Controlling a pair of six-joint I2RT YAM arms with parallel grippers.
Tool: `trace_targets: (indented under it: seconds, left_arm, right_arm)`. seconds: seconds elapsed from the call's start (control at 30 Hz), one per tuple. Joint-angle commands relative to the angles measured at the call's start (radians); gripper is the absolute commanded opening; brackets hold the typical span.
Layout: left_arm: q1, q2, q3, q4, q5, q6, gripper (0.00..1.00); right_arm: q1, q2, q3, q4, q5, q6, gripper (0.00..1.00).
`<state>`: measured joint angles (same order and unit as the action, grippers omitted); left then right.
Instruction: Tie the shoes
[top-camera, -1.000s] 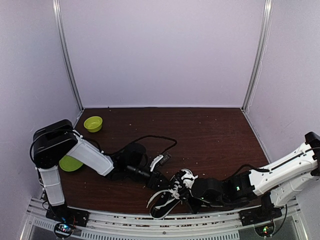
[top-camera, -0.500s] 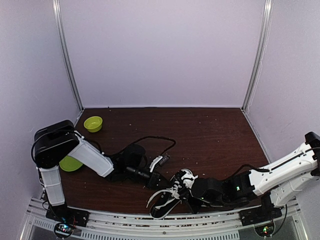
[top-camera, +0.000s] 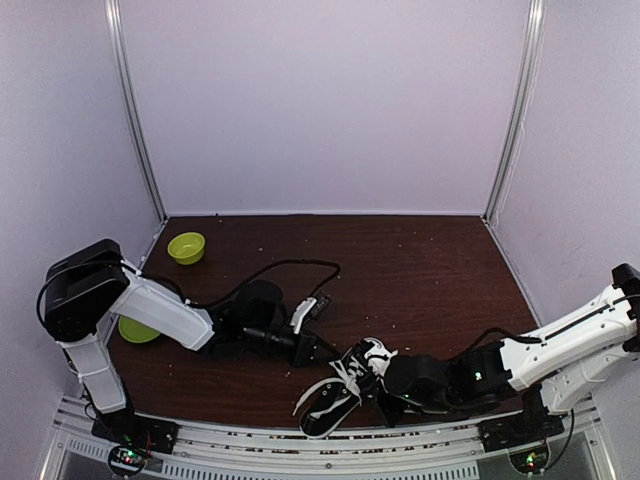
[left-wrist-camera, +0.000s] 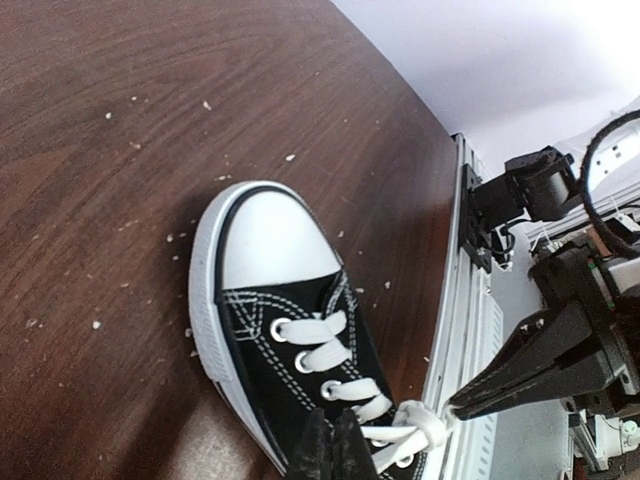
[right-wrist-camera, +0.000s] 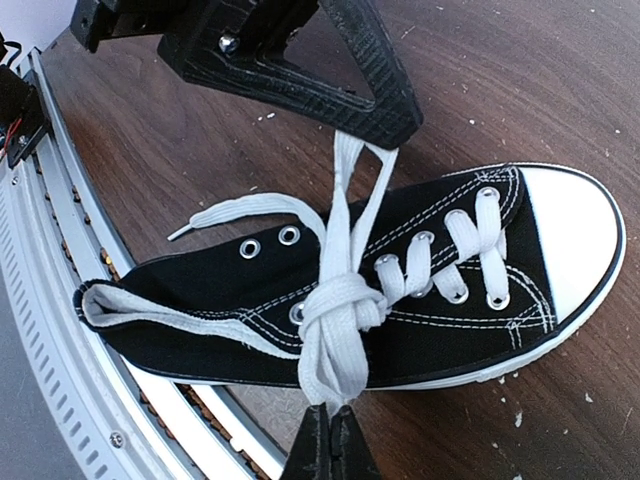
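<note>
Left jaws and right jaws both clench the lace (right-wrist-camera: 335, 300); the shoe (right-wrist-camera: 440, 340) lies between them, its length crosswise.

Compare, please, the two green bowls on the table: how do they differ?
The far bowl sits fully in view by the back-left corner; the near bowl is partly hidden under the left arm. The far bowl shows its whole rim and hollow; the near bowl shows only a part. Both are lime green.

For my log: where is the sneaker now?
In the top view the sneaker lies by the table's near edge, centre, between the left gripper and the right gripper, both holding its laces.
</note>
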<state>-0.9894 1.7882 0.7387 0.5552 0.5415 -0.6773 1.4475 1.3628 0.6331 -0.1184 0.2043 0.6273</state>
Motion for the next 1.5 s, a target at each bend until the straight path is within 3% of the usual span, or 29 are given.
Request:
trace_targets:
  seconds: [0.0,0.8,1.07,1.2,1.23,1.27,1.37,1.47]
  left_arm:
    - [0.000,-0.018,-0.001,-0.052,-0.073,0.025,0.00]
    - [0.051,-0.029,0.014,-0.146,-0.215,0.021,0.00]
    - [0.064,-0.029,0.021,-0.150,-0.217,0.028,0.00]
    - [0.066,-0.021,0.033,-0.114,-0.121,0.061,0.00]
    - [0.066,-0.020,0.036,-0.106,-0.092,0.071,0.00]
    - [0.066,-0.022,0.037,-0.100,-0.067,0.077,0.00]
    - [0.066,-0.054,0.016,-0.096,-0.063,0.098,0.33]
    - [0.066,-0.105,-0.001,-0.145,-0.111,0.126,0.51]
  right_arm:
    - [-0.004,-0.016,-0.015,-0.024,-0.022,0.008,0.00]
    - [-0.004,0.027,-0.057,-0.018,-0.200,-0.002,0.00]
    - [-0.004,0.031,-0.060,-0.013,-0.212,-0.005,0.00]
    - [-0.004,0.021,-0.054,-0.022,-0.192,0.007,0.00]
    - [-0.003,0.013,-0.052,-0.026,-0.180,0.014,0.02]
    - [-0.005,0.002,-0.047,-0.034,-0.167,0.020,0.13]
    - [-0.011,-0.046,-0.045,-0.054,-0.125,0.037,0.46]
    - [-0.036,-0.112,-0.073,-0.051,-0.114,0.050,0.62]
